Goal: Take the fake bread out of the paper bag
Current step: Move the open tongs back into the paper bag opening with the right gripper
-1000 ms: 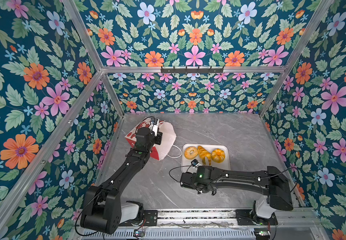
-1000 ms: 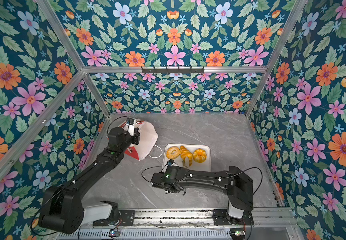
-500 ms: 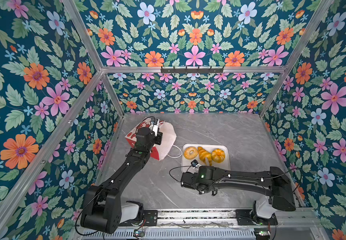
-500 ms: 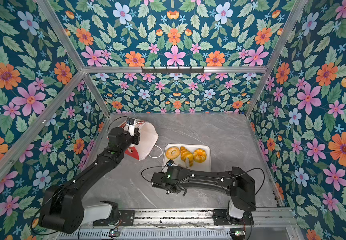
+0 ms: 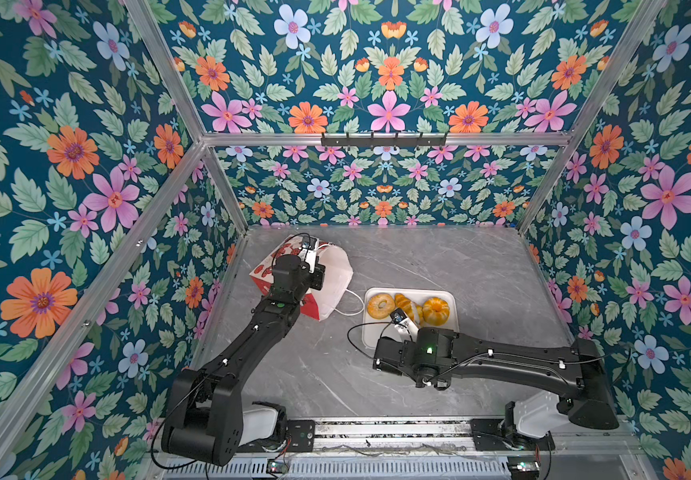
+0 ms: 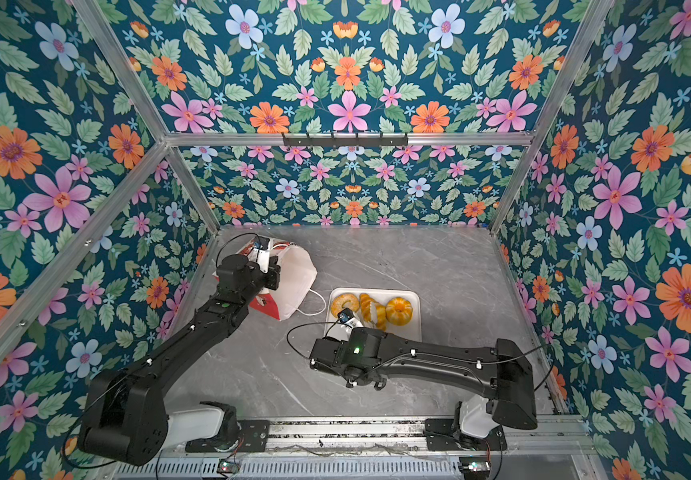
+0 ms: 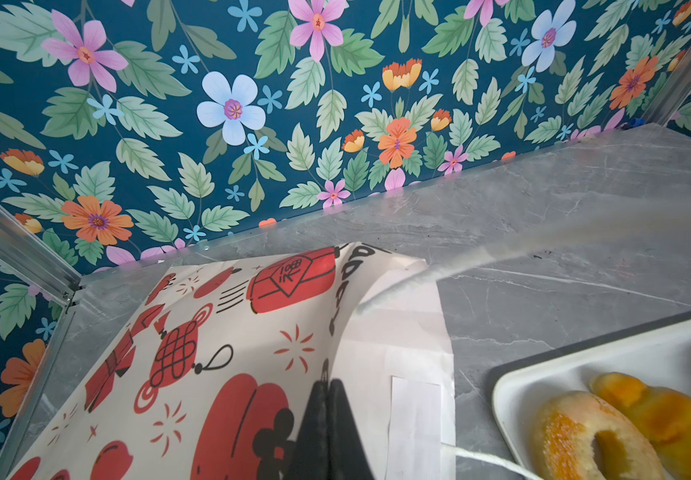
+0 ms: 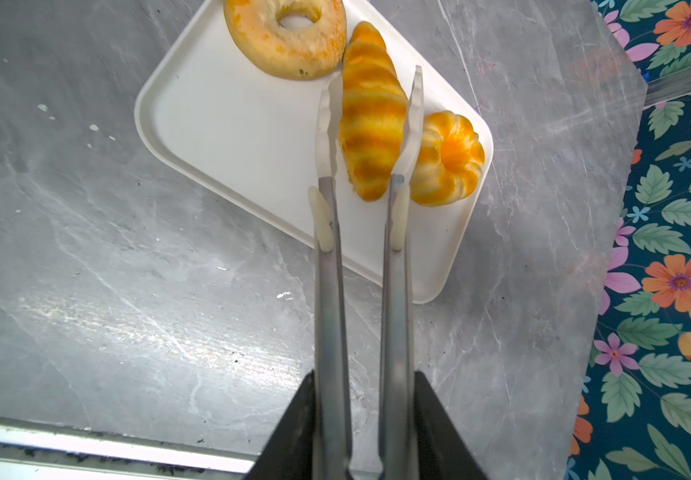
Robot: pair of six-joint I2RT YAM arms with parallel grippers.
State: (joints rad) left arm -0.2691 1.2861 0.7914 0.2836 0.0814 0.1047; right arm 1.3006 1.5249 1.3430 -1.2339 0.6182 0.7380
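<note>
Clamping paper bag point(image 7: 211, 332); tongs point(image 8: 329, 291) astride croissant point(image 8: 371, 124).
Left wrist view alone shows left gripper point(image 7: 327, 382) pinching bag rim, far left; right gripper point(image 8: 363, 380) squeezes tongs over tray point(image 8: 231, 124). Marble tabletop point(image 5: 460, 266), floral walls point(image 5: 377, 187).

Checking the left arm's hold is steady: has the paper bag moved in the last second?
No. In both top views the paper bag lies just as close to the white tray as before.

Doughnut point(image 5: 380, 305), croissant point(image 5: 403, 300) and fluted bun point(image 5: 435, 310) lie on the tray point(image 5: 371, 332). The red-printed paper bag point(image 5: 337, 282) is tipped over at their nine o'clock.
</note>
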